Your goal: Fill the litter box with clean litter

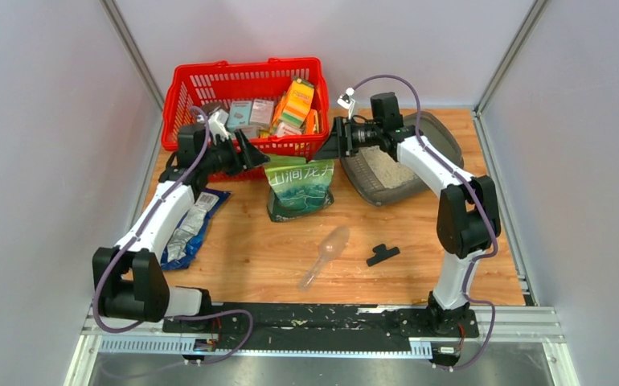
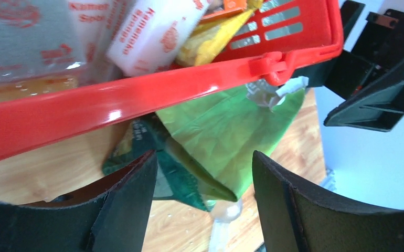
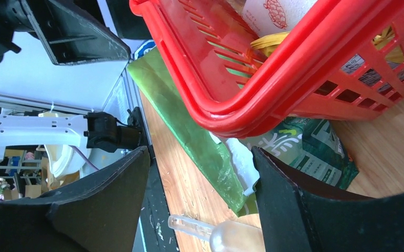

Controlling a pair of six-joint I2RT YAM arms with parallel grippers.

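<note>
The dark grey litter box (image 1: 368, 191) sits at the back right with pale litter (image 1: 388, 170) in it; my right arm crosses over it. A green-and-white pouch (image 1: 300, 186) stands in front of the red basket (image 1: 210, 84). My left gripper (image 1: 250, 153) is open and empty at the pouch's top left. My right gripper (image 1: 328, 145) is open and empty at its top right. In the left wrist view the pouch's green top (image 2: 226, 126) lies ahead of the open gripper (image 2: 205, 184). In the right wrist view the pouch (image 3: 189, 131) lies between the open gripper's (image 3: 202, 184) jaws.
The basket holds several boxed goods, and its rim (image 2: 137, 94) is close above both grippers. A clear plastic scoop (image 1: 326, 256) and a small black clip (image 1: 382, 254) lie on the wooden table in front. A blue-silver foil bag (image 1: 190, 225) lies under my left arm.
</note>
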